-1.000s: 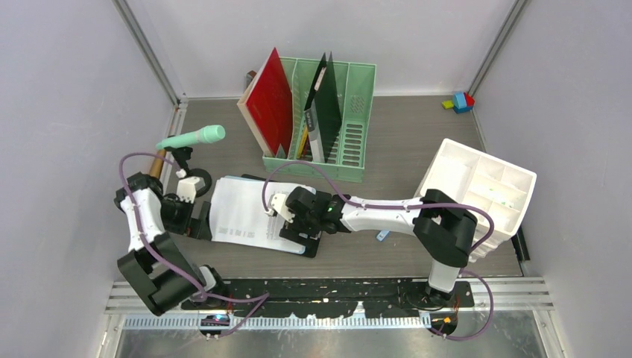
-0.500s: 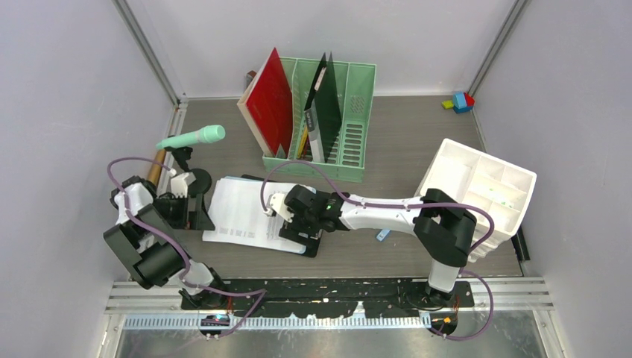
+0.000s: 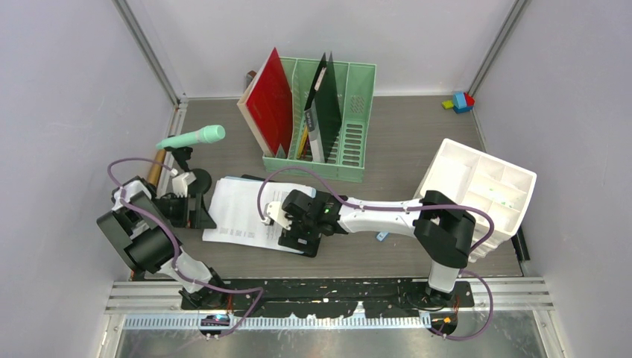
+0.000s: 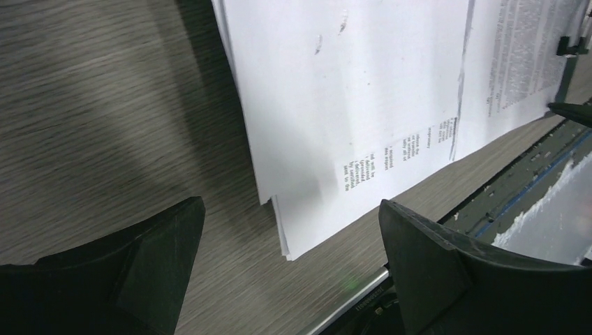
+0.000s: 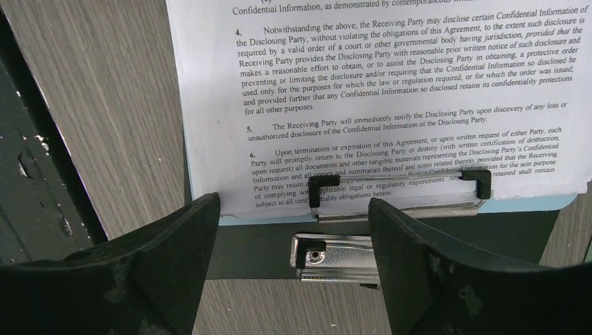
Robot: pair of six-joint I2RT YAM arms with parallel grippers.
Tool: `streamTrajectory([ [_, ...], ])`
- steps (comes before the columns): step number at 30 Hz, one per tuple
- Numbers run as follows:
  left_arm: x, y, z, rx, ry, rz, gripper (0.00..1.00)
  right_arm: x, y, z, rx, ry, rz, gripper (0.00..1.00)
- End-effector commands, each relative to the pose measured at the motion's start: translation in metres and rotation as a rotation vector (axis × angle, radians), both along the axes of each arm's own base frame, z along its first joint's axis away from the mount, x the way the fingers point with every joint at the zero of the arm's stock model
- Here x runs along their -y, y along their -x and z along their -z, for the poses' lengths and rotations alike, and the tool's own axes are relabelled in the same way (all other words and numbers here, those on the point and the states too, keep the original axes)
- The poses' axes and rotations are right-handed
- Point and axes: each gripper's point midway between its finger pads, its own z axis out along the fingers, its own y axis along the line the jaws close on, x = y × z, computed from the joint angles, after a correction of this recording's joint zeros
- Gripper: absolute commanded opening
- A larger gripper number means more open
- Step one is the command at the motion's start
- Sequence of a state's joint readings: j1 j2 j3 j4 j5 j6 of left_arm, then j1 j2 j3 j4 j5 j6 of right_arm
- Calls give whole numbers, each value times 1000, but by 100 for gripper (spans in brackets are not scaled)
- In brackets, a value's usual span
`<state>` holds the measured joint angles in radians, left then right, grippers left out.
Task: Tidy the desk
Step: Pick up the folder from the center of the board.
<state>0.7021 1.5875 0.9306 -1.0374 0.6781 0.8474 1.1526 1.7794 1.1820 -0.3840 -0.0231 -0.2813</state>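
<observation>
Top page of the paper stack (image 5: 391, 91) is NDA stuff: "Confidential Information", "Receiving Party", "Disclosing Party". The right gripper (image 5: 293, 209) stretches left across the desk (image 3: 417, 142), jaws open either side of the clipboard's (image 5: 244, 251) metal clip (image 5: 335, 255). The left gripper (image 4: 290, 209) is low near the desk's left edge, jaws wide apart, empty, at the stack's corner.

Clipboard clip (image 5: 331, 255) pinning printed papers (image 5: 391, 98), wood-grain desk (image 5: 105, 105)

Matt wood-grain desk (image 5: 105, 105); white paper sheets (image 5: 391, 70); shiny metal clip (image 5: 335, 255); rack (image 3: 350, 153) probably plastic.
</observation>
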Motion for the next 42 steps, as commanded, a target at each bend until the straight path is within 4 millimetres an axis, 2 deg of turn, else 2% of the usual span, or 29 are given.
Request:
streamTrajectory([
  [1, 16, -1, -12, 95, 98, 101, 100, -13, 0, -21, 25, -56, -38, 84],
  [2, 18, -1, -13, 99, 116, 114, 99, -13, 0, -21, 25, -56, -39, 83],
  [5, 20, -1, -16, 80, 163, 126, 90, -13, 0, -21, 26, -55, -41, 83],
  [14, 9, -3, -35, 66, 247, 72, 49, -11, 0, -21, 32, -53, -49, 83],
  [17, 14, 0, -41, 93, 254, 99, 43, -11, 0, -20, 31, -49, -50, 83],
  [21, 18, 4, -45, 133, 234, 122, 45, -11, -1, -19, 34, -44, -51, 83],
  [27, 2, -4, -28, 119, 133, 62, 64, -10, -1, -17, 34, -36, -53, 83],
  [33, -10, -7, -14, 129, 42, 34, 77, -10, 0, -14, 33, -27, -57, 82],
  [37, -8, -2, 0, 98, 55, 51, 81, -9, 0, -12, 30, -21, -60, 82],
  [42, 5, 7, 12, 60, 126, 101, 82, -9, -1, -10, 33, -15, -61, 82],
])
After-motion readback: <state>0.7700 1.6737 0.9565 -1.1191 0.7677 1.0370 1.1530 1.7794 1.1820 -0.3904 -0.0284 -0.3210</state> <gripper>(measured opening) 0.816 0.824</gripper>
